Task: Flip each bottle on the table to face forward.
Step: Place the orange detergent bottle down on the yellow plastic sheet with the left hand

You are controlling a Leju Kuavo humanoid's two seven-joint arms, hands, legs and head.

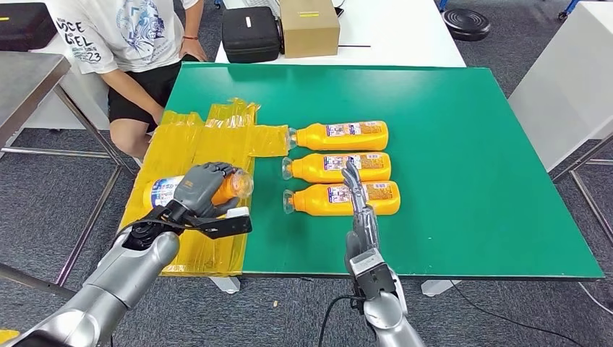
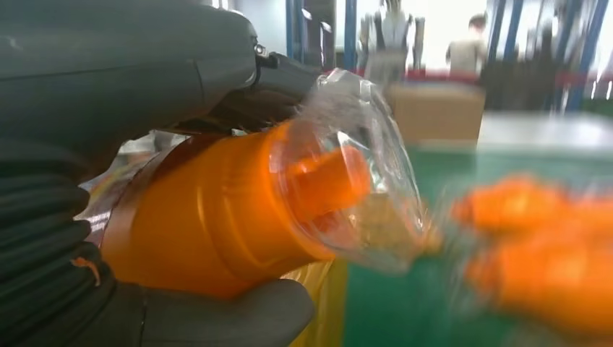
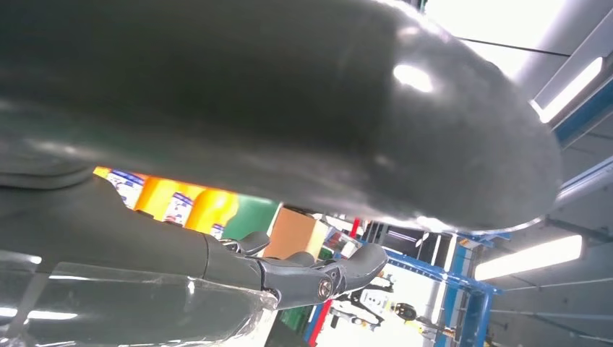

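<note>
The robot's left hand [image 1: 204,189] wraps its fingers [image 2: 217,318] around an orange plastic bottle with a white and blue label [image 1: 165,191], which it holds in the air above the crinkled yellow plastic sheeting [image 1: 189,141] at the left edge of the green-topped bench [image 1: 470,144]. The bottle's cap end, covered in clear crinkled film [image 2: 361,166], points toward the middle of the bench, and the thumb presses under the bottle's shoulder in the left wrist view.

To the right, three more orange bottles lie on their sides in a neat column on the green surface, caps pointing left: the far bottle [image 1: 340,135] with its cap touching the yellow sheeting, the middle bottle [image 1: 338,167], and the near bottle [image 1: 341,199]. Their labels face up.

The right hand [image 1: 356,202] is stretched out edge-on over the near bottle, its fingers [image 1: 352,177] straight and reaching toward the middle one; they hold nothing, and they do not touch the bottles.

A person in a white printed T-shirt and black shorts [image 1: 130,43] sits at the bench's far left corner. Beyond the green top, a black case [image 1: 250,33] and a brown cardboard box [image 1: 309,26] stand on a white table [image 1: 405,36].
</note>
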